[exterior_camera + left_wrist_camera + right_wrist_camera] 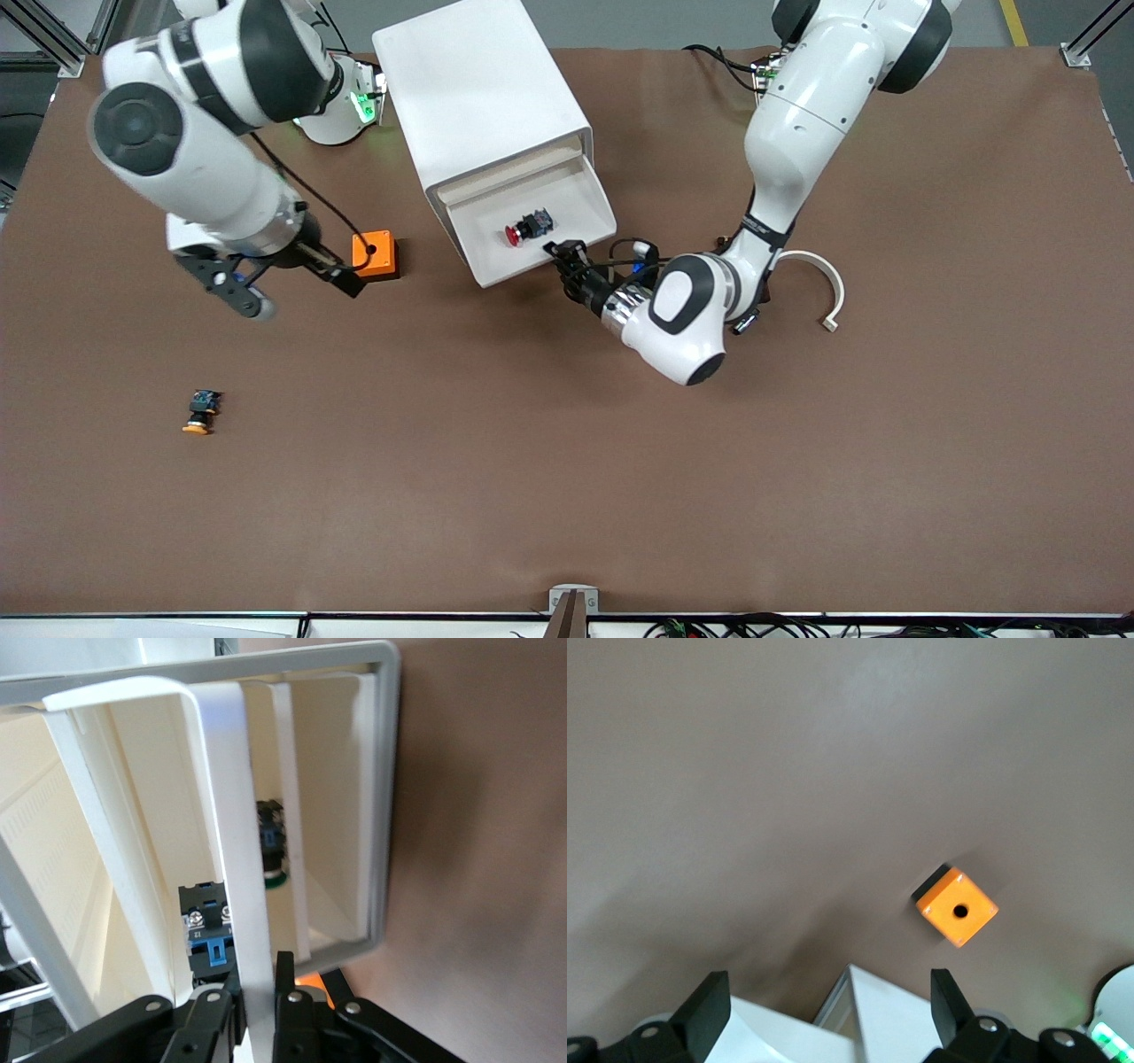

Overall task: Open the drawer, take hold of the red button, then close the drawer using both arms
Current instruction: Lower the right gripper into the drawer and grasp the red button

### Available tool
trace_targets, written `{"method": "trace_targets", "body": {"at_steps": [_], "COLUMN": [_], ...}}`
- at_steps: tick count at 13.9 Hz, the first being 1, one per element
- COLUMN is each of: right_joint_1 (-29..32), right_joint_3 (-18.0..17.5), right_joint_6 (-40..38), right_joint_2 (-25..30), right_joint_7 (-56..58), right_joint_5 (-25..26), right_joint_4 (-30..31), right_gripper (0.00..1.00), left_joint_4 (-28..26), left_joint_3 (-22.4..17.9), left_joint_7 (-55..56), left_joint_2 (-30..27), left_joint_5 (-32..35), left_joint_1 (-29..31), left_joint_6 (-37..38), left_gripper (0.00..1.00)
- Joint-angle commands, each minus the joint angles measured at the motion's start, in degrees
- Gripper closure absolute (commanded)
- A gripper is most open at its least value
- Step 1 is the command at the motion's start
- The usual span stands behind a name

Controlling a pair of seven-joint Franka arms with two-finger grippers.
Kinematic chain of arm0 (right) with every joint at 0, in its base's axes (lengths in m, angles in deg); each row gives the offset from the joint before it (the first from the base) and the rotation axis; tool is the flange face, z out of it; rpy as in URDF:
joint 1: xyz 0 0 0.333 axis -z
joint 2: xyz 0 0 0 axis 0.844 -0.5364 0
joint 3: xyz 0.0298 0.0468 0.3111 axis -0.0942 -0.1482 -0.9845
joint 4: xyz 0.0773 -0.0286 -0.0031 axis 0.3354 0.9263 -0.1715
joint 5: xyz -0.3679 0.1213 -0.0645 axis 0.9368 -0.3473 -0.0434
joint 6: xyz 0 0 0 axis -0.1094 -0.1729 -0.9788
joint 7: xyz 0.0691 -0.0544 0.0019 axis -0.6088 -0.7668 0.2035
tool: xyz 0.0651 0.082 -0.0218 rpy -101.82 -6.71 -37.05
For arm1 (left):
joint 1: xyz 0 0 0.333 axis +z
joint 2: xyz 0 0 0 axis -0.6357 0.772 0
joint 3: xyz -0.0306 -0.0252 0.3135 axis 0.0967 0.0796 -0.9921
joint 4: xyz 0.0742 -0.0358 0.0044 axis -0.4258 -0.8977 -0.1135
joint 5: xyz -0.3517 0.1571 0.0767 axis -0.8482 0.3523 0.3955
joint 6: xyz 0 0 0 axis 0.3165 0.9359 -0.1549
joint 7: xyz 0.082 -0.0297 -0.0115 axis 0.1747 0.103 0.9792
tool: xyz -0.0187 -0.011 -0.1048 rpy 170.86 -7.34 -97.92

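Drawer point(567, 232) first: you can see the top one pulled out of the white cabinet point(478, 89) in the upper middle of the front view, with the red-capped button point(528, 227) lying on its side inside the tray. Working from the lower edge of that view upward, you meet an orange-capped button point(202, 413) alone in the lower left part of the table point(567, 496). Higher up, the left gripper point(567, 257) sits at the drawer's front lip, its fingers clamped shut on the slat front. A white curved piece point(834, 276) lies on the table at the frame's right, beside the left arm point(797, 133). The right gripper point(283, 282) hangs over the table at middle left with its fingers spread wide and nothing between them, beside an orange cube point(374, 252). Your left wrist view shows what the front camera cannot: the black fingers point(292, 1010) pinching the white slat, and the button's black body point(205, 935) just inside. Your right wrist view shows the hole in the cube's face.
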Motion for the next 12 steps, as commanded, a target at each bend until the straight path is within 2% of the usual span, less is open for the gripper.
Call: {"method": "trace_targets", "body": {"at_steps": [1, 3, 4, 5, 6, 7, 9, 12], "right_joint_1": [-5.1, -9.1, -11.0, -12.9, -14.5, -16.0, -18.6, -21.7], "right_joint_3": [0.6, 0.6, 0.6, 0.6, 0.7, 0.7, 0.7, 0.7], "right_joint_6": [4.1, 7.6, 9.7, 11.3, 12.5, 13.8, 15.7, 19.9], "right_joint_2": [1.4, 1.3, 1.2, 0.9, 0.6, -0.3, -2.3, -5.9], "right_joint_7": [-8.3, -14.4, -17.9, -21.0, -23.5, -26.1, -30.0, -36.2], "right_joint_5": [-0.2, -0.2, -0.2, -0.1, -0.1, -0.1, 0.4, 1.1], "right_joint_4": [3.8, 5.4, 6.2, 6.7, 6.7, 6.8, 6.8, 6.7], "right_gripper": [0.0, 0.0, 0.0, 0.0, 0.0, 0.0, 0.0, 0.0], "left_joint_4": [2.1, 2.3, 2.5, 2.7, 3.3, 3.8, 5.2, 6.8], "left_joint_3": [-2.1, -2.2, -2.2, -2.2, -2.9, -3.7, -5.5, -7.4], "left_joint_7": [-3.9, -4.7, -4.8, -5.0, -5.2, -5.7, -7.5, -15.0], "left_joint_2": [0.3, 0.3, 0.1, -0.1, -0.3, -0.3, -0.4, -1.7], "left_joint_5": [-1.2, -1.3, -1.3, -1.2, -1.2, -1.2, -0.5, 7.0], "left_joint_1": [-0.2, 0.0, 0.0, 0.0, 0.0, 0.0, 0.0, 0.3], "left_joint_6": [-0.7, -0.9, -0.9, -0.9, -0.8, -0.8, -0.4, 0.2], "left_gripper": [0.93, 0.76, 0.58, 0.3, 0.08, 0.01, 0.01, 0.0]}}
